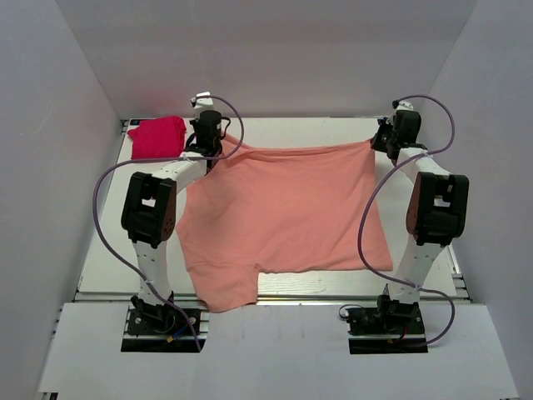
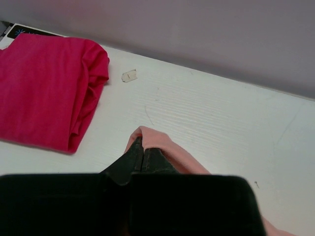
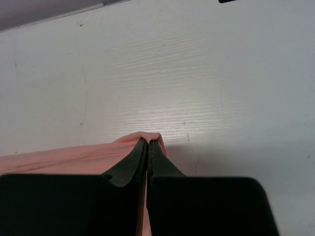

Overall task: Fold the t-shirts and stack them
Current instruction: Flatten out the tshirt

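Left pincer [image 2: 143, 149] and right pincer [image 3: 148, 143] each clamped on a far corner of the salmon tee [image 1: 283, 212], magenta tee [image 1: 156, 137] folded nearby.

The spread t-shirt [image 1: 283, 217] lies across the middle of the table [image 1: 300, 132], the folded t-shirt [image 1: 156, 137] near its far-left corner.

Two t-shirts [image 1: 283, 212] [image 1: 156, 137], two tools [image 1: 210, 152] [image 1: 380, 142]
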